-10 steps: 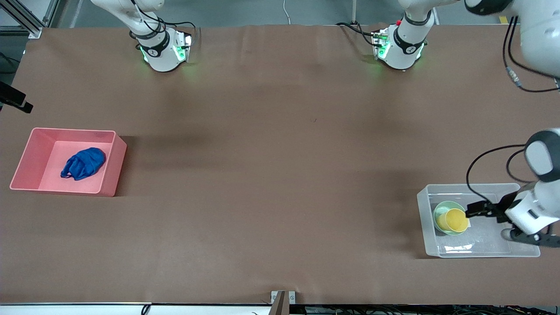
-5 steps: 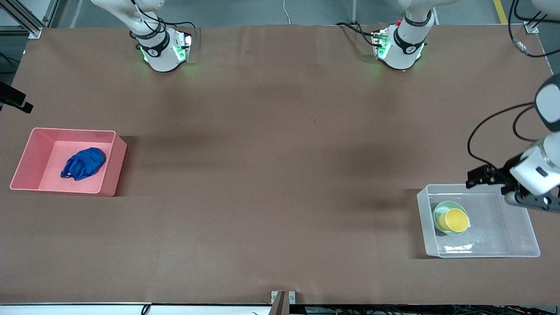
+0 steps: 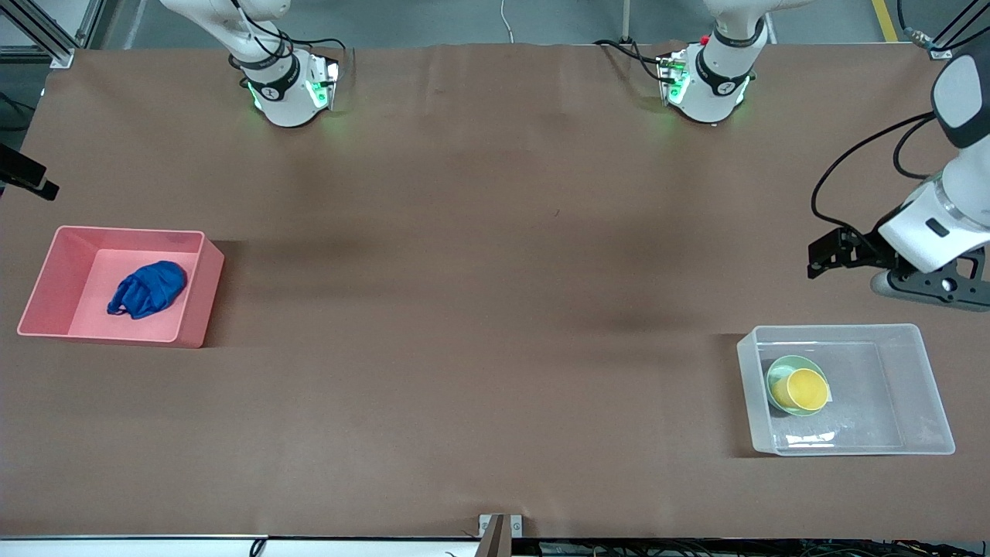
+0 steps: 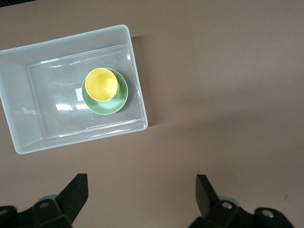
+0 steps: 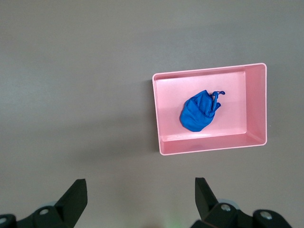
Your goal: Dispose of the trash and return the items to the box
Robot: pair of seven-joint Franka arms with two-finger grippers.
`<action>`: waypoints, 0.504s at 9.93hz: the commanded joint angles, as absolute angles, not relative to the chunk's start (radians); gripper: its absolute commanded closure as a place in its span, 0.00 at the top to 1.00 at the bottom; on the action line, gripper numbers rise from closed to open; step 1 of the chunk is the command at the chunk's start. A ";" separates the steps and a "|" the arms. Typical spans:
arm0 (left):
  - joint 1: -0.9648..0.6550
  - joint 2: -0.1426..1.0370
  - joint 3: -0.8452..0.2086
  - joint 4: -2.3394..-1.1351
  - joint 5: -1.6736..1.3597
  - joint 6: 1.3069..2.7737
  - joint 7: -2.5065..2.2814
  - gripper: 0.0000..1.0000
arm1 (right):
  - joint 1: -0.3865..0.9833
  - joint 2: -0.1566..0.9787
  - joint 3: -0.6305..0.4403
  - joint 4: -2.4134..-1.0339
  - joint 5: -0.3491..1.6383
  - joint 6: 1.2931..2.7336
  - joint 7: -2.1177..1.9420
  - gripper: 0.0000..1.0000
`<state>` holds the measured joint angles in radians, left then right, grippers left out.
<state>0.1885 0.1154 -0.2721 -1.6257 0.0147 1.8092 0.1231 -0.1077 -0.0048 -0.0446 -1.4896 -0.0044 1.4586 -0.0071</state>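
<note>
The yellow cup (image 3: pixel 804 389) sits inside the mint-green bowl (image 3: pixel 780 367) in the clear box (image 3: pixel 835 333) at the left arm's end of the table. My left gripper (image 3: pixel 924 288) is open and empty, up in the air over bare table beside the box. The left wrist view shows it (image 4: pixel 141 183) well above the cup (image 4: pixel 101 84), bowl (image 4: pixel 119 99) and box (image 4: pixel 12 109). The blue trash wad (image 3: pixel 147 288) lies in the pink bin (image 3: pixel 197 302). My right gripper (image 5: pixel 139 185) is open and empty, high over bare table, with the wad (image 5: pixel 198 113) and bin (image 5: pixel 204 145) below.
The pink bin stands at the right arm's end of the table. Both arm bases (image 3: pixel 286 85) (image 3: pixel 708 81) stand along the table edge farthest from the front camera. Brown tabletop lies between bin and box.
My left gripper has risen out of the box, empty, and moved away from the front camera. The cup stays in the bowl. Nothing else has moved.
</note>
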 commanded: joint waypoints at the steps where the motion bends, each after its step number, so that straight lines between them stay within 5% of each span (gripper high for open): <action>1: 0.205 0.059 -0.282 -1.664 0.017 1.781 0.115 1.00 | -0.106 -0.009 -0.043 -1.491 -0.008 1.453 0.006 1.00; 5: 0.209 0.057 -0.279 -1.541 0.012 1.667 0.120 1.00 | -0.107 -0.009 -0.043 -1.493 -0.008 1.450 0.005 1.00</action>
